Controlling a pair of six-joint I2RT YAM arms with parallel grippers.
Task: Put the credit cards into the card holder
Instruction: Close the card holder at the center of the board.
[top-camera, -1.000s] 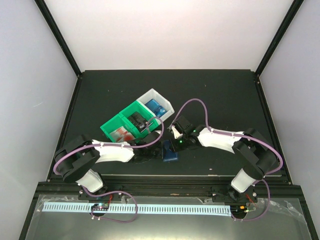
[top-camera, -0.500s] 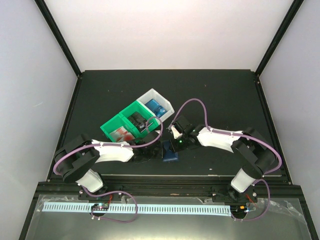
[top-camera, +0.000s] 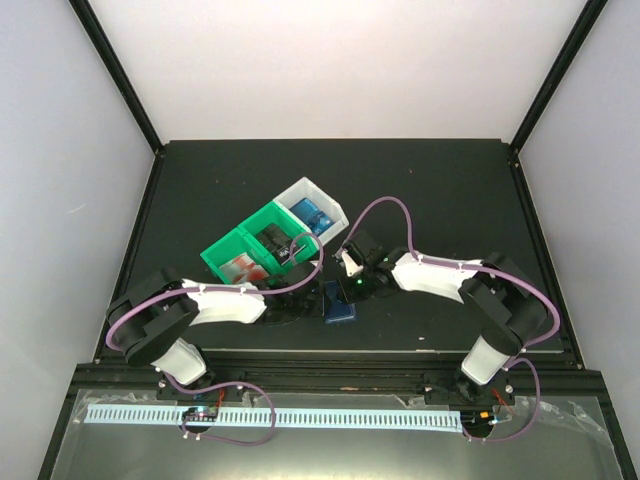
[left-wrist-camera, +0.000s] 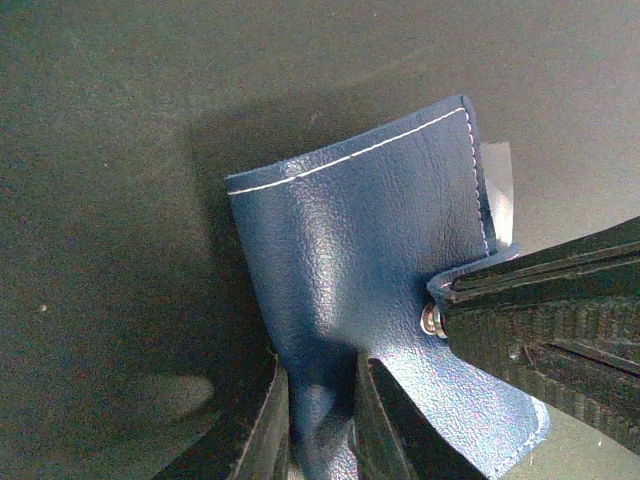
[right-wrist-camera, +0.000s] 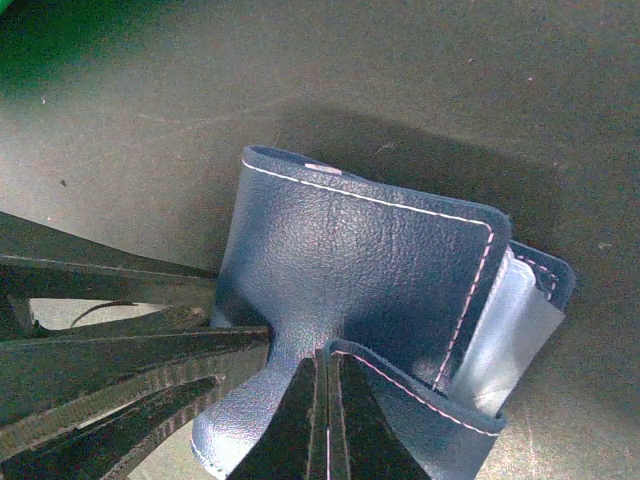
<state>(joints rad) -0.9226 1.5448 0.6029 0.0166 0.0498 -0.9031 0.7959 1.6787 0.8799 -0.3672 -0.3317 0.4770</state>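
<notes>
Holder (top-camera: 341, 303) is lying on the black table (top-camera: 430, 190) at lower centre of the top view, between the two wrists and just below and right of the bins. Left gripper (left-wrist-camera: 320, 392) is clamping the holder's blue cover. In the left wrist view its fingers (left-wrist-camera: 265, 430) are standing close together at bottom centre, with the leather bunching up between them. Right gripper (right-wrist-camera: 327, 390) is pinching the tab (right-wrist-camera: 400, 375), its jaws pressed together on that thin strap. The left wrist view is showing the same grip from the other side, with the metal snap (left-wrist-camera: 431, 320) sitting right at the tips of the dark ribbed fingers entering from the right edge. The cover is curving between the two grips and throwing a shadow on the table toward the upper left. Whether it is clear of the surface, I cannot tell. A pale inner sleeve (right-wrist-camera: 505, 330) is poking out past the stitched edge on the right. Cards are sitting in the bins, apart from the holder. Red-and-white cards (top-camera: 243, 268) are lying in the lower-left compartment of the green bin (top-camera: 212, 252), and black cards (top-camera: 272, 240) in its upper-right compartment. Blue cards (top-camera: 315, 215) are lying in the white bin (top-camera: 328, 198), which is touching the green bin's upper-right end.
</notes>
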